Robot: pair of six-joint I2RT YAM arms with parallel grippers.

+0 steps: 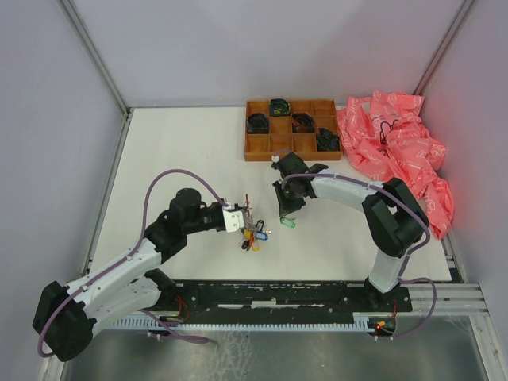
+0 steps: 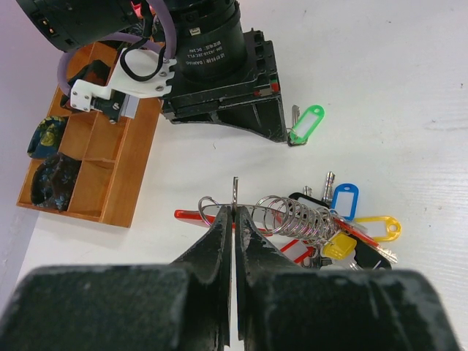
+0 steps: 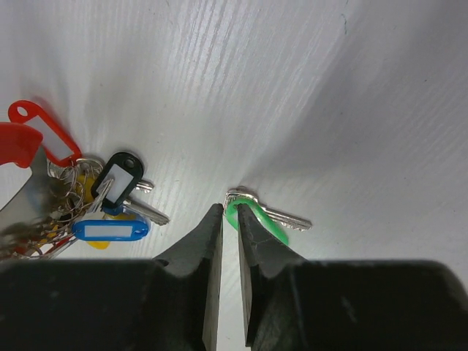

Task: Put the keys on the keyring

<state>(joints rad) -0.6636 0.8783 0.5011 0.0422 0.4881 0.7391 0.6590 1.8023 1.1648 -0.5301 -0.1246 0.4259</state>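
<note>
My left gripper [image 2: 235, 212] is shut on the keyring [image 2: 235, 191], a thin silvery ring seen edge-on and standing upright between the fingertips. From it trail a coil of small rings, a red strap [image 2: 190, 215] and a bunch of tagged keys [image 2: 344, 219], blue, yellow, black and red, lying on the table [image 1: 182, 151]. A loose key with a green tag [image 3: 257, 221] lies to the right of the bunch [image 1: 252, 236]. My right gripper [image 3: 229, 210] reaches down onto it, jaws narrowed onto the rounded end of the green tag [image 2: 306, 124]. In the top view the two grippers, left [image 1: 248, 213] and right [image 1: 284, 216], face each other closely.
A brown wooden compartment tray [image 1: 258, 152] with several dark coiled items stands at the back of the table. A crumpled pink bag [image 1: 397, 151] fills the back right. Grey walls close in the sides and back.
</note>
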